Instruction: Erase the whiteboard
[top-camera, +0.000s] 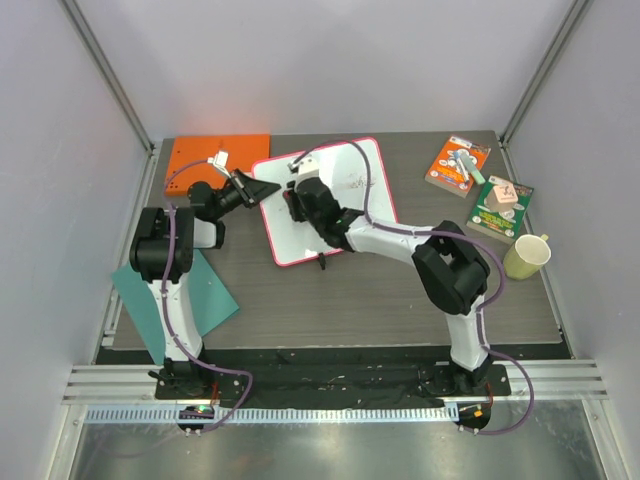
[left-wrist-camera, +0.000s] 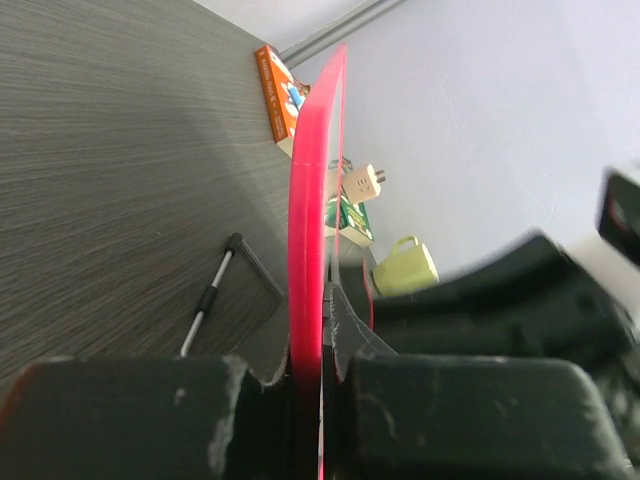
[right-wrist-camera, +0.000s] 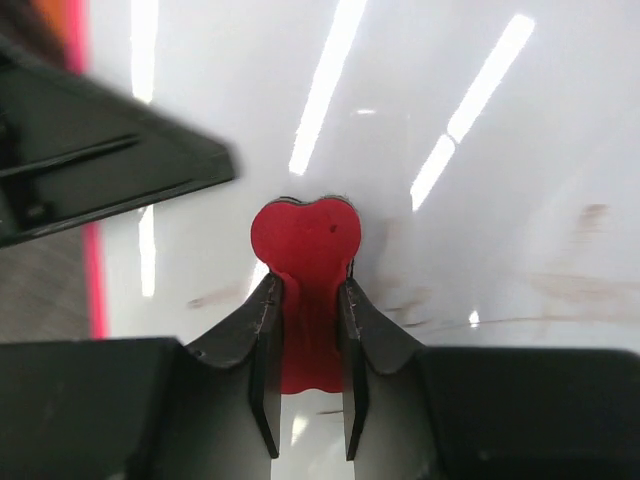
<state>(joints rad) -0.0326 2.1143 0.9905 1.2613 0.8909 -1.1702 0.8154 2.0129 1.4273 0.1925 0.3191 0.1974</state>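
Observation:
The whiteboard (top-camera: 345, 190), white with a pink-red rim, lies at an angle at the table's middle back. My left gripper (top-camera: 256, 190) is shut on its left edge. In the left wrist view the rim (left-wrist-camera: 305, 240) runs edge-on between the jaws of the gripper (left-wrist-camera: 320, 375). My right gripper (top-camera: 300, 197) is over the board's left part. In the right wrist view the right gripper (right-wrist-camera: 305, 300) is shut on a red heart-shaped eraser (right-wrist-camera: 305, 245) that rests against the white surface (right-wrist-camera: 480, 130). Faint smudges (right-wrist-camera: 590, 215) show on the board.
An orange board (top-camera: 215, 157) lies at the back left and a teal sheet (top-camera: 195, 295) at the left by the left arm. An orange box (top-camera: 457, 165), a green box (top-camera: 500, 208) and a yellow-green mug (top-camera: 527, 257) stand at the right. A leg of the board's stand shows by the board.

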